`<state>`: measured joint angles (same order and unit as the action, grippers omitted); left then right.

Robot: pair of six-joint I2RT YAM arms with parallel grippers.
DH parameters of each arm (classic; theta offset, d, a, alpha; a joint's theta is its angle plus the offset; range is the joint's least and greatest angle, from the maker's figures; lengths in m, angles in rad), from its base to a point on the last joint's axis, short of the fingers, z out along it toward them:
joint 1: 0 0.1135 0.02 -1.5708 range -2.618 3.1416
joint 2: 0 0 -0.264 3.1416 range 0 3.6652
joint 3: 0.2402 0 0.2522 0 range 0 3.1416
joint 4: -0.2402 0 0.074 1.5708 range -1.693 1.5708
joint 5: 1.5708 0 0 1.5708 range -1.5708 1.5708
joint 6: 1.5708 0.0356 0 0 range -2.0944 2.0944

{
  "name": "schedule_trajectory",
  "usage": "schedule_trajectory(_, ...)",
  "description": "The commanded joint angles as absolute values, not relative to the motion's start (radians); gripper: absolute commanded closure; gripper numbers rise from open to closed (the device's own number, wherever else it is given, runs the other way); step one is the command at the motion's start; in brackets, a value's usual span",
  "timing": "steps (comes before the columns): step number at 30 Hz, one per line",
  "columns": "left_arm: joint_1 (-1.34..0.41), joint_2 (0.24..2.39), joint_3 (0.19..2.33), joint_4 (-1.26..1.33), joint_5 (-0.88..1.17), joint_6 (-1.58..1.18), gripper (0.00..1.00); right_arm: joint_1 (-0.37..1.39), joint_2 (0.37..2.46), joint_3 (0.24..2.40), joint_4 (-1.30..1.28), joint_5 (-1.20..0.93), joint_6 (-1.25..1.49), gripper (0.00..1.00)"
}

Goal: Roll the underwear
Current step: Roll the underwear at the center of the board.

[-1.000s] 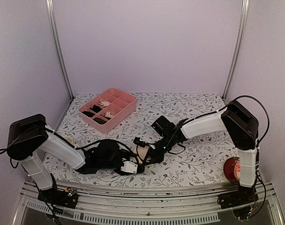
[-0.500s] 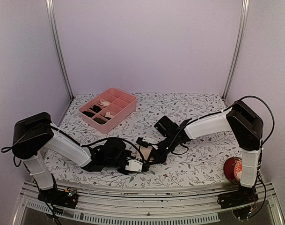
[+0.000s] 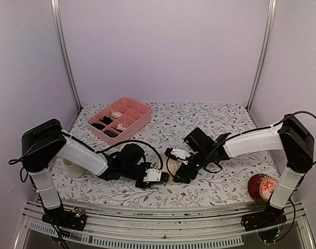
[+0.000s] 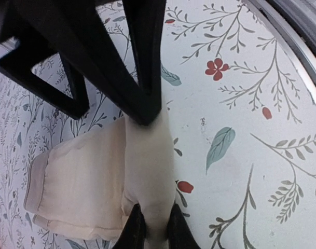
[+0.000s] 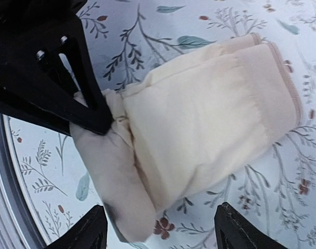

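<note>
The pale peach-beige underwear point(image 5: 209, 109) lies on the flowered table, its near side rolled into a thick tube point(image 4: 147, 171). My left gripper point(image 4: 151, 229) is shut on one end of that roll, pinching the fabric between both fingertips. In the right wrist view its black fingers point(image 5: 54, 93) hold the roll from the left. My right gripper point(image 5: 160, 228) stands open just off the underwear, its jaws wide apart and nothing between them. In the top view the left gripper point(image 3: 156, 176) and the right gripper point(image 3: 179, 169) meet at the table's front middle and hide most of the fabric.
A pink compartment tray point(image 3: 143, 116) with small bundles stands at the back left. A red round object point(image 3: 261, 188) sits at the front right by the right arm's base. A cream cup point(image 3: 73, 168) stands beside the left arm.
The right gripper has opened and let go of the underwear. The left gripper has shut on the rolled end. Both grippers and the fabric have shifted a little to the right.
</note>
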<state>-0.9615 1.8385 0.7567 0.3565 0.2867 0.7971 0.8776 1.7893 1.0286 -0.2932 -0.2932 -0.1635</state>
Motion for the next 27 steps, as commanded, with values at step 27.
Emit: schedule_trajectory(27, -0.751, 2.188, 1.208, -0.391, 0.754, 0.640, 1.00, 1.327, 1.344, 0.629, 0.378, 0.563, -0.562, 0.12)
